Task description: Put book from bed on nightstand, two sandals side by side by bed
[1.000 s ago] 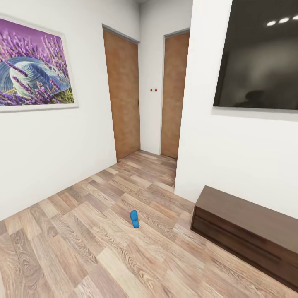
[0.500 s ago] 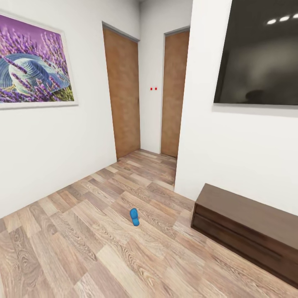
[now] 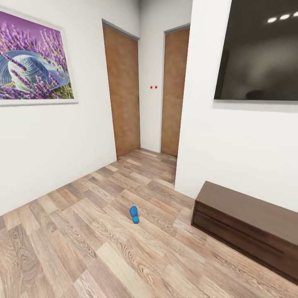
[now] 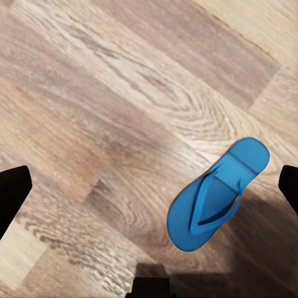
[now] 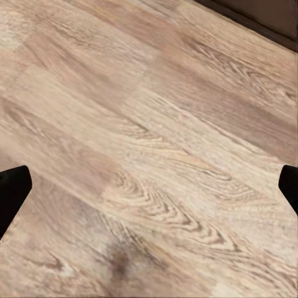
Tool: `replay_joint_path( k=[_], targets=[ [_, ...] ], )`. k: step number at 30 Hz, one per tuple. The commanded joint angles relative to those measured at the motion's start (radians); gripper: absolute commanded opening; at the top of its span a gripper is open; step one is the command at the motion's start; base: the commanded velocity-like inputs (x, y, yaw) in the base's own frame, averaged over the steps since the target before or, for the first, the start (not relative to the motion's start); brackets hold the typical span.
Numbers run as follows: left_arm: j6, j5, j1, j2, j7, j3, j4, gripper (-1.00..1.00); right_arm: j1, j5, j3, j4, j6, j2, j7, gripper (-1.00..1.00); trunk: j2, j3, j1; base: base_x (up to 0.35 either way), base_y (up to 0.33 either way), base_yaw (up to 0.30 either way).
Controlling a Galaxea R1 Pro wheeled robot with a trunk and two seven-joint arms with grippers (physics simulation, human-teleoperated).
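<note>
One bright blue sandal (image 3: 134,215) lies on the wood-plank floor (image 3: 82,231) in the middle of the head view, left of the low cabinet. In the left wrist view a blue sandal (image 4: 217,195) lies sole down on the planks. It sits off to one side of my open left gripper (image 4: 149,192), whose dark fingertips (image 4: 12,192) stand far apart at the frame's edges. I cannot tell whether this is the same sandal. My right gripper (image 5: 149,192) is open over bare planks. The book, the bed and the nightstand are out of view.
A long low dark brown cabinet (image 3: 248,227) stands against the white wall at the right, under a dark wall screen (image 3: 260,54). Two brown doors (image 3: 122,91) close a short passage ahead. A lavender picture (image 3: 33,62) hangs on the left wall.
The whole head picture has shifted a little, so the camera has moved. The sandal on the floor has stayed where it was.
</note>
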Motion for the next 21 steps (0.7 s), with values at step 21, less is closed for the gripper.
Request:
replay_joint_path(
  k=[21],
  targets=[
    [0.003,0.0,0.0,-0.004,0.004,-0.01,-0.001,1.0,0.345,-0.017,-0.007,-0.842,0.402,0.055,0.047,1.0,-0.099,-0.045,0.054,0.0,0.0,0.0]
  ],
)
